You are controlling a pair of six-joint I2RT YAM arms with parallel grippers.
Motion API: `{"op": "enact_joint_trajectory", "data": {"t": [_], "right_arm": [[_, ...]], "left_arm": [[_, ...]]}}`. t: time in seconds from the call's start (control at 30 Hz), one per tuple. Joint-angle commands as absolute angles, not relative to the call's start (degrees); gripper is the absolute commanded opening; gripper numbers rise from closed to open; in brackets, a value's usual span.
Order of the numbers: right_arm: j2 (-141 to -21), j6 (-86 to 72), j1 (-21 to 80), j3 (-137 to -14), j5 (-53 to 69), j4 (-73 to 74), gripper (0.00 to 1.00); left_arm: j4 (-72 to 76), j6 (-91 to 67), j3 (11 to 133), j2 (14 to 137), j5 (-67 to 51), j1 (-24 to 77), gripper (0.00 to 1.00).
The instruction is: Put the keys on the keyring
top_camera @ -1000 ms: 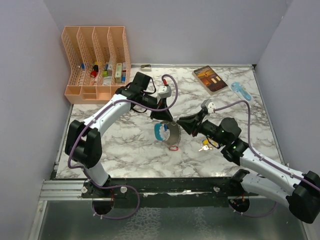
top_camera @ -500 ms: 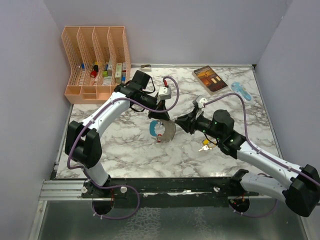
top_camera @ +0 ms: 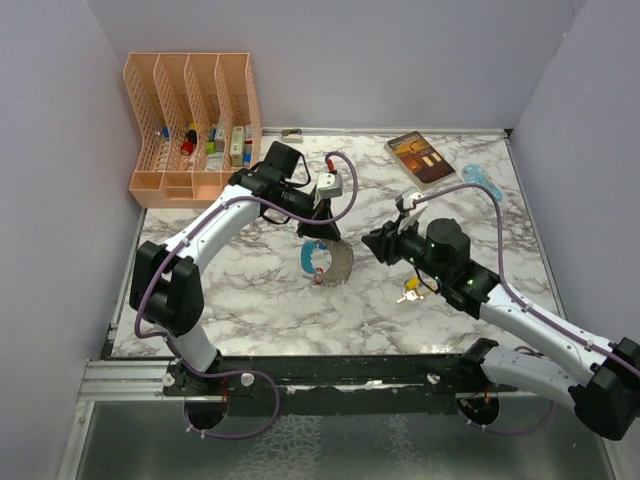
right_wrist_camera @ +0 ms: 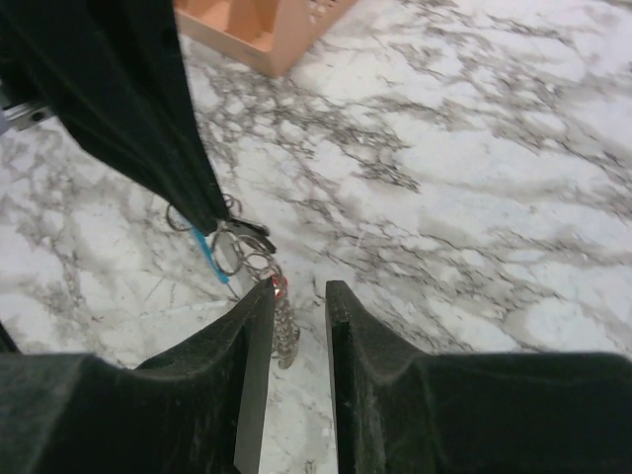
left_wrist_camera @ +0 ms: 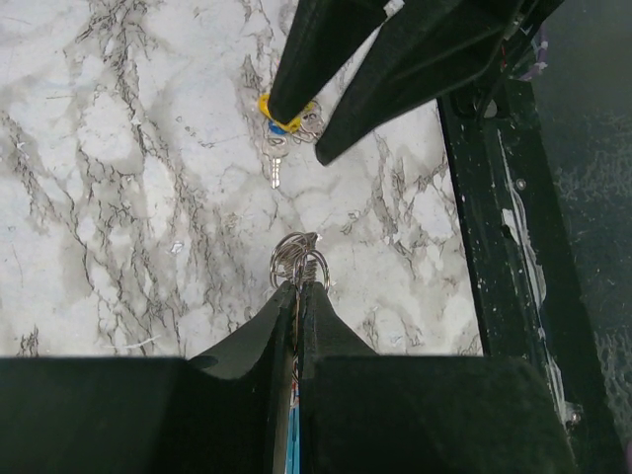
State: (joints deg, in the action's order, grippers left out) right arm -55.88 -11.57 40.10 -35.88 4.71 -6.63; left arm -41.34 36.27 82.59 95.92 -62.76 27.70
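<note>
Left gripper is clamped tight on the keyring, apparently held well above the marble table. Right gripper, jaws slightly parted and empty, points at it. Loose keys lie unthreaded nearby

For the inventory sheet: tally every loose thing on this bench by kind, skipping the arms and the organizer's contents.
keyring: 1
loose key cluster: 1
orange organizer: 1
brown book or box: 1
light-blue tool: 1
small item by the back wall: 1
Total: 6
</note>
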Motion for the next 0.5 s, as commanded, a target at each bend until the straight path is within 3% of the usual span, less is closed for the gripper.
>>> {"op": "enact_joint_trajectory", "data": {"t": [0.0, 0.23, 0.47], "right_arm": [[-55.9, -15.6, 38.7, -41.6, -8.0, 8.4, 0.29], [-63.5, -24.0, 34.0, -49.8, -10.5, 33.1, 0.31], [-69.9, -26.6, 33.1, -48.6, -7.2, 38.2, 0.29]], "left_arm": [[-38.3, 34.4, 82.0, 95.5, -63.6, 27.6, 0.00], [-35.6, 32.2, 81.1, 95.4, -60.7, 27.0, 0.00], [-31.7, 28.7, 79.5, 95.0, -59.4, 26.3, 0.00]]}}
